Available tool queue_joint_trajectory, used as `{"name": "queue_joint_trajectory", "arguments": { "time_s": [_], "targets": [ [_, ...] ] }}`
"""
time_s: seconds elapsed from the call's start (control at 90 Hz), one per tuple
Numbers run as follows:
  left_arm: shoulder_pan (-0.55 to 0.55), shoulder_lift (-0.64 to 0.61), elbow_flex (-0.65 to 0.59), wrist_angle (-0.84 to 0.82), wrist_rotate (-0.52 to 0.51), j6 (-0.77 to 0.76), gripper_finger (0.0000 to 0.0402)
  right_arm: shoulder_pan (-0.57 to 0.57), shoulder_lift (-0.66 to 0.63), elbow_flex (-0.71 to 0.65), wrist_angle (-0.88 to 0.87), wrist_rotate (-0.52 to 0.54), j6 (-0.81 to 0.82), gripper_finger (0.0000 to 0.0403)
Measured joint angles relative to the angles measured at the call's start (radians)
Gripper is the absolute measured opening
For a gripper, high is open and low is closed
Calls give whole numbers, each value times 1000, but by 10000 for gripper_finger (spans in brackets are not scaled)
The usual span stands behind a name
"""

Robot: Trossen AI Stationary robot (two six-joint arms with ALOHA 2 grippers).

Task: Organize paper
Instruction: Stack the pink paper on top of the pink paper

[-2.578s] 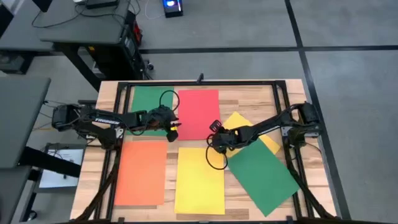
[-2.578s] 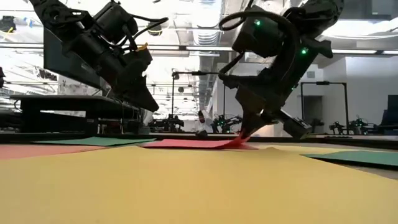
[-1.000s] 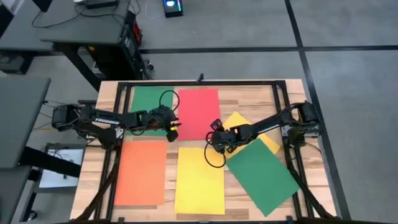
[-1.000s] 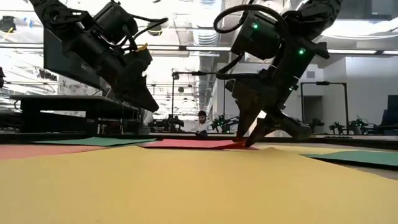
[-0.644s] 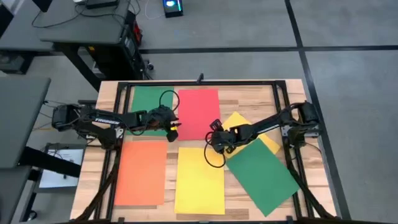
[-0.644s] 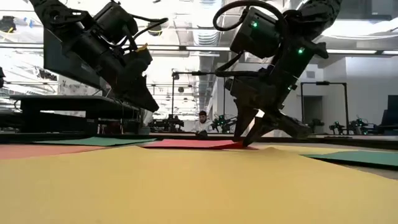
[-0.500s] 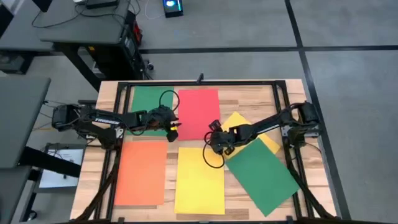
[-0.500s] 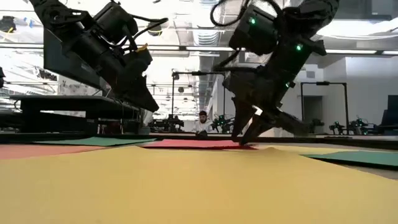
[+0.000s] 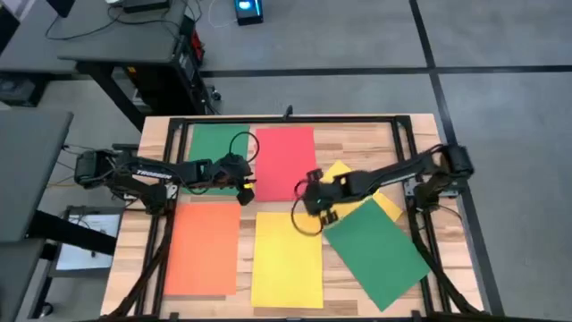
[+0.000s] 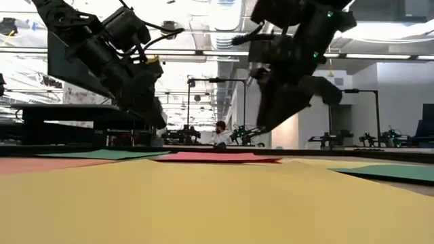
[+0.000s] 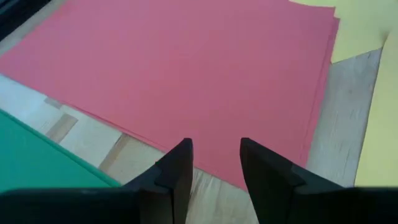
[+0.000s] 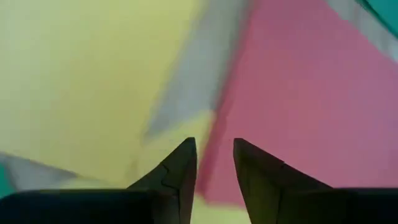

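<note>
High view, flat rectangular sheets of plain coloured paper on the wooden desk (image 9: 420, 134), red sheet (image 9: 285, 164) as landmark, green sheet (image 9: 214, 152) beside it, orange sheet (image 9: 203, 249) and yellow sheet (image 9: 287, 259) below, tilted green sheet (image 9: 377, 252) over a second yellow sheet (image 9: 350, 177), left gripper (image 9: 243, 189) at the red sheet's lower left corner, right gripper (image 9: 323, 215) at its lower right corner, low view, both grippers above the paper, left wrist view, fingers (image 11: 176, 174) spread, empty, over the red sheet's edge, right wrist view, fingers (image 12: 179, 171) spread, empty.

Six coloured paper sheets, all flat.
Beside the red sheet (image 9: 286, 164): green (image 9: 216, 148), orange (image 9: 204, 249), yellow (image 9: 287, 259); a skewed green sheet (image 9: 380, 253) overlaps another yellow (image 9: 344, 172).
</note>
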Motion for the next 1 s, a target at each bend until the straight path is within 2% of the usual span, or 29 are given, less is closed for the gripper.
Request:
{"name": "queue_joint_trajectory", "arguments": {
  "time_s": [0.189, 0.367, 0.489, 0.778, 0.9, 1.0],
  "targets": [
    [0, 0, 0, 2, 0, -7, 117, -160, -170, -210, 130, -33, 90, 56],
    [2, 0, 0, -1, -2, -20, 117, -281, -194, -333, 205, -73, 125, 32],
    [10, 0, 0, -2, -9, -25, 117, -300, -153, -340, 223, -86, 139, 5],
    [13, 0, 0, -8, -11, -34, 117, -283, -60, -335, 180, -128, 191, 1],
    [13, 0, 0, -20, -11, -33, 117, -279, -60, -334, 94, -98, 264, 0],
    [13, 0, 0, -20, -11, -33, 117, -280, -76, -335, -8, 16, 342, 0]
  ]
}}
